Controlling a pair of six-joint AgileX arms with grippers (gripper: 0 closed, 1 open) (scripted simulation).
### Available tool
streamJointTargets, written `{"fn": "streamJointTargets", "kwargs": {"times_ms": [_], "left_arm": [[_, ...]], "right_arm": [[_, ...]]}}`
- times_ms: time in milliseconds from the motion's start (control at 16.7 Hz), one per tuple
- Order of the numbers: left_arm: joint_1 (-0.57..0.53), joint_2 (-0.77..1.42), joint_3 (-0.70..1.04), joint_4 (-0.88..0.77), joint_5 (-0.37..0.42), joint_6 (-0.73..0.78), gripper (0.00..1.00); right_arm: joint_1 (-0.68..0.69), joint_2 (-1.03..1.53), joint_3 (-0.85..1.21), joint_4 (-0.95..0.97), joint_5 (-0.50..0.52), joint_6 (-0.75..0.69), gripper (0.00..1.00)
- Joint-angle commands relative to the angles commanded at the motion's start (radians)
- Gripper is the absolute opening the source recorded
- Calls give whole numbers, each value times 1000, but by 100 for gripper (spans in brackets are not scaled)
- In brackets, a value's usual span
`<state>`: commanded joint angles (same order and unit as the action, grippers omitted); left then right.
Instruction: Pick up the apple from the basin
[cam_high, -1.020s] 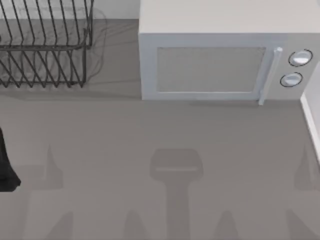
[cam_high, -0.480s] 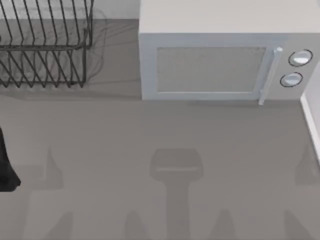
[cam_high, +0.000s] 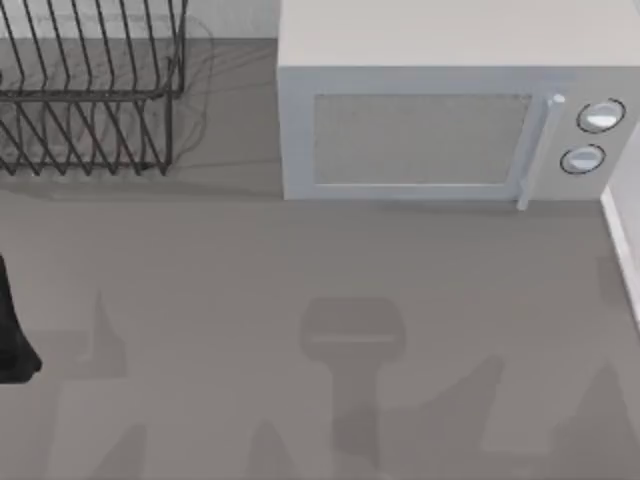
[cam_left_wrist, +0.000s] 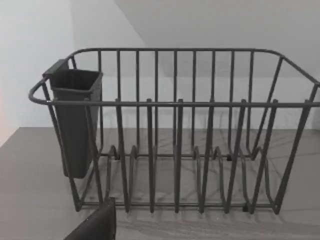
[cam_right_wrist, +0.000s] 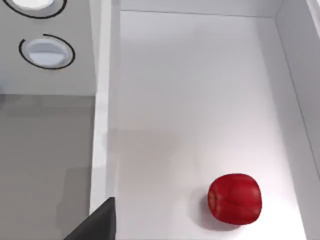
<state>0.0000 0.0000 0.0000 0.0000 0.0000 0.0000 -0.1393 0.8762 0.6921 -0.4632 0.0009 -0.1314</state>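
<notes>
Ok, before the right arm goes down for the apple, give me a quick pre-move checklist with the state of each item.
1. Apple in sight of the right wrist camera: ok.
2. Apple lying on the floor of the white basin, apart from its walls: ok.
3. Nothing else in the basin near the apple: ok.
4. Right pincer open for the grasp: cannot tell.
5. Microwave beside the basin, door shut, out of the way: ok.
6. Left arm parked at the table's left edge, facing the dish rack: ok.
</notes>
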Motion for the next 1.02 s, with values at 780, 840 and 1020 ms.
{"fn": "streamJointTargets", "kwargs": {"times_ms": [780, 840, 1020], "left_arm": [[0, 0, 0, 0, 0, 0, 100], [0, 0, 0, 0, 0, 0, 100], [0, 0, 0, 0, 0, 0, 100]], "right_arm": [[-165, 1151, 826, -550, 1, -156, 100], [-170, 1184, 851, -566, 1, -161, 100], [-176, 1217, 877, -584, 1, -166, 100]]}}
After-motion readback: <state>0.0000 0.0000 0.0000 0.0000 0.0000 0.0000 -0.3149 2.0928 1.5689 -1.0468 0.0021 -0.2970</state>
